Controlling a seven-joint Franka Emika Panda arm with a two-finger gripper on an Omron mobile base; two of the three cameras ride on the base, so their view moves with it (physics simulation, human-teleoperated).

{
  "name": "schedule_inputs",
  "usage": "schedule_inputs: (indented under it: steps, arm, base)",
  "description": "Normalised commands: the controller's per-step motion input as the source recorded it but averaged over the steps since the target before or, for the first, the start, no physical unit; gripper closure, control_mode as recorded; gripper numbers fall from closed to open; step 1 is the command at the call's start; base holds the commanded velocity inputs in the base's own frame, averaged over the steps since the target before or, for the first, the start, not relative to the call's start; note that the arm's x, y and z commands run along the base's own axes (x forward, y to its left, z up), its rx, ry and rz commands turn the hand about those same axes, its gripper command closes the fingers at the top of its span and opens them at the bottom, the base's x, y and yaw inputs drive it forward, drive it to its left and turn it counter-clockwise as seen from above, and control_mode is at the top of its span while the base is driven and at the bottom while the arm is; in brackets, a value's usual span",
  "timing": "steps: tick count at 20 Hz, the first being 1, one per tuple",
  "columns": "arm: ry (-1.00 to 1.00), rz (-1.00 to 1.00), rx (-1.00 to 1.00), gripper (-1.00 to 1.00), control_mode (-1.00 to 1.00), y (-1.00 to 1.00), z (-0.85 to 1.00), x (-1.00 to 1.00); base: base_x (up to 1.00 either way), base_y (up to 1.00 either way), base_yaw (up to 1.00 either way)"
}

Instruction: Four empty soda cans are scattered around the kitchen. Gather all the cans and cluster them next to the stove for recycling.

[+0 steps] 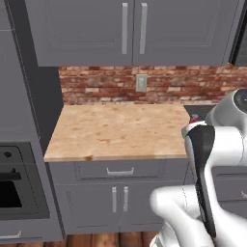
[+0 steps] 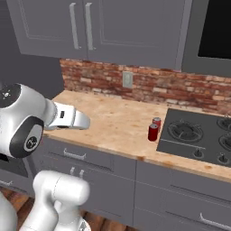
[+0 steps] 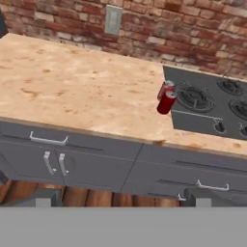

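Two red soda cans stand upright on the beige counter, close together and right beside the left edge of the black stove (image 2: 198, 135). The nearer can (image 2: 153, 132) is in front and the other can (image 2: 156, 122) is just behind it. In the hand view the same cans (image 3: 167, 102) (image 3: 165, 89) stand at the stove (image 3: 207, 108), far ahead of my gripper. My gripper (image 3: 121, 198) is open and holds nothing, its fingertips (image 3: 41, 200) spread wide, out in front of the lower cabinets. A sliver of red can (image 1: 195, 118) peeks out beside my arm.
The beige counter (image 1: 116, 132) runs from a tall grey cabinet on the left to the stove. A brick backsplash with an outlet (image 2: 128, 80) lies behind, with grey upper cabinets (image 1: 130, 29) overhead. A wall oven (image 1: 9, 188) sits at the left, drawers and doors (image 3: 53, 159) below.
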Motion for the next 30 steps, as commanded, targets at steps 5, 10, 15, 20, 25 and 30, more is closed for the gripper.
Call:
schedule_inputs:
  steps: [5, 10, 15, 20, 25, 30]
  arm:
    - [0.00, 0.00, 0.00, -1.00, 1.00, 0.00, 0.00, 0.00]
    - [0.00, 0.00, 0.00, -1.00, 1.00, 0.00, 0.00, 0.00]
    - [0.00, 0.00, 0.00, -1.00, 1.00, 0.00, 0.00, 0.00]
    - [0.00, 0.00, 0.00, -1.00, 1.00, 0.00, 0.00, 0.00]
    - [0.00, 0.00, 0.00, -1.00, 1.00, 0.00, 0.00, 0.00]
    - [0.00, 0.00, 0.00, -1.00, 1.00, 0.00, 0.00, 0.00]
  base:
    - [-1.00, 0.00, 0.36]
    - [-0.85, 0.00, 0.84]
    - [-0.29, 0.08, 1.00]
    - [-0.22, 0.05, 1.00]
    - [-0.01, 0.00, 0.98]
    - [0.18, 0.00, 0.89]
